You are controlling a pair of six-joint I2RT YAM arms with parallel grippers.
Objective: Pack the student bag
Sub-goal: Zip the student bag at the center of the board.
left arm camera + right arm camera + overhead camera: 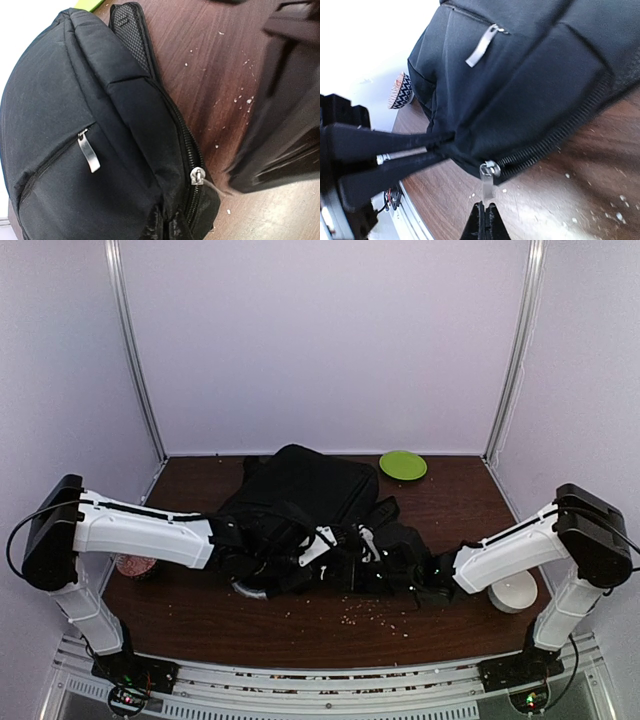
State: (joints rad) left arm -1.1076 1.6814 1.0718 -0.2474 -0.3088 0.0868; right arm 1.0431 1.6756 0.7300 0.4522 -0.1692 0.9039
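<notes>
**Two holds at one corner**

The large soft black fabric backpack (300,490) lies in the middle of the dark brown wooden tabletop (450,520). My left pincer (449,145) is clamped on a fold of cloth at the backpack's near corner, its fingers pressed together on the fabric. My right pincer (483,215) is closed on the flat silver metal zipper pull (487,179) just beside that fold. Beyond the backpack sits a round lime-green plate (403,464). Off the backpack's right side, by my right arm, is a round white bowl (515,592). Small white crumbs (375,612) dot the tabletop in front of the backpack.
</notes>
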